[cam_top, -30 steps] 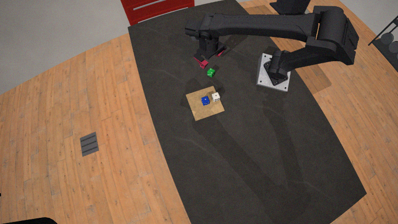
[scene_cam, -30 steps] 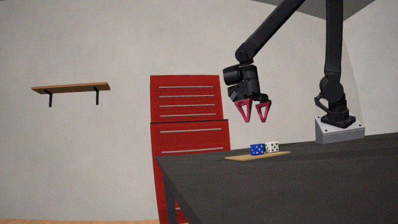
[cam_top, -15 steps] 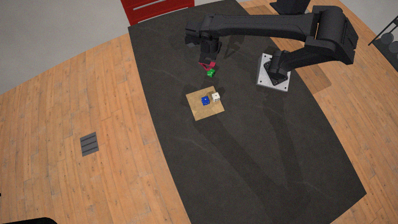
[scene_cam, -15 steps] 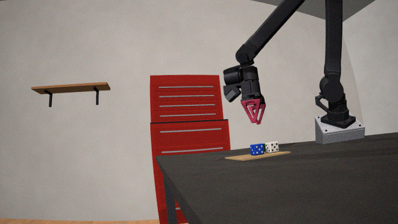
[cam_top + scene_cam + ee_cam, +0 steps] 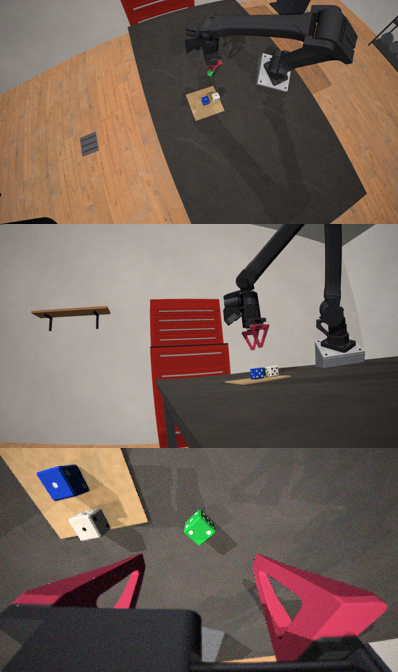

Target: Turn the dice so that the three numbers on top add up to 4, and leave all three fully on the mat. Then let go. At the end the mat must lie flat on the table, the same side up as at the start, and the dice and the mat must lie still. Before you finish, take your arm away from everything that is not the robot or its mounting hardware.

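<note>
The green die (image 5: 211,73) (image 5: 264,371) (image 5: 199,528) lies on the table off the mat (image 5: 205,113) (image 5: 236,381) (image 5: 107,463), with a two-pip face on top. The blue die (image 5: 205,100) (image 5: 256,373) (image 5: 57,483) sits on the mat, one pip on top. The white die (image 5: 215,96) (image 5: 272,371) (image 5: 85,527) also shows one pip on top. It stands at the mat's edge; whether its base is fully on the mat I cannot tell. The mat lies flat. My gripper (image 5: 213,69) (image 5: 256,348) (image 5: 199,560) is open and empty, above the table near the green die.
The arm's base block (image 5: 261,79) (image 5: 338,359) stands on the dark table (image 5: 250,133) (image 5: 278,413), to the right of the mat. A red drawer cabinet (image 5: 161,9) (image 5: 189,362) stands behind the table. The blue and white dice stand close together.
</note>
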Action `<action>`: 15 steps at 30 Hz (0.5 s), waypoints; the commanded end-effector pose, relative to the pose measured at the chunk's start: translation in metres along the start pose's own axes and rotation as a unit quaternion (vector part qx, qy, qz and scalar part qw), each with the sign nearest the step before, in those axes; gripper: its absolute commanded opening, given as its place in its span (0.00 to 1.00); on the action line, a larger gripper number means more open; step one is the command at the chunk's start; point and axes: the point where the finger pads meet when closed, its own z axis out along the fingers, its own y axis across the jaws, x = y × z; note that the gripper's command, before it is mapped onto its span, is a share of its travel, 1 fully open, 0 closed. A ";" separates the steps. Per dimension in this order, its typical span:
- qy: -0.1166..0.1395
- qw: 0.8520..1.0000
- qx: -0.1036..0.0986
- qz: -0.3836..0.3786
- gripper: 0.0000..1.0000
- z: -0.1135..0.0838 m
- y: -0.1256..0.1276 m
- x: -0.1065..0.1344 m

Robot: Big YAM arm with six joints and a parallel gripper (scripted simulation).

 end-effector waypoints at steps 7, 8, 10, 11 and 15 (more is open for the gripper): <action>-0.004 0.982 -0.001 -0.187 1.00 0.005 0.000 0.000; -0.002 0.978 -0.002 -0.211 1.00 0.006 -0.001 0.001; -0.001 0.971 -0.003 -0.237 1.00 0.007 -0.001 0.002; -0.001 0.971 -0.003 -0.237 1.00 0.007 -0.001 0.002; -0.003 0.954 -0.001 -0.301 1.00 0.007 -0.001 0.001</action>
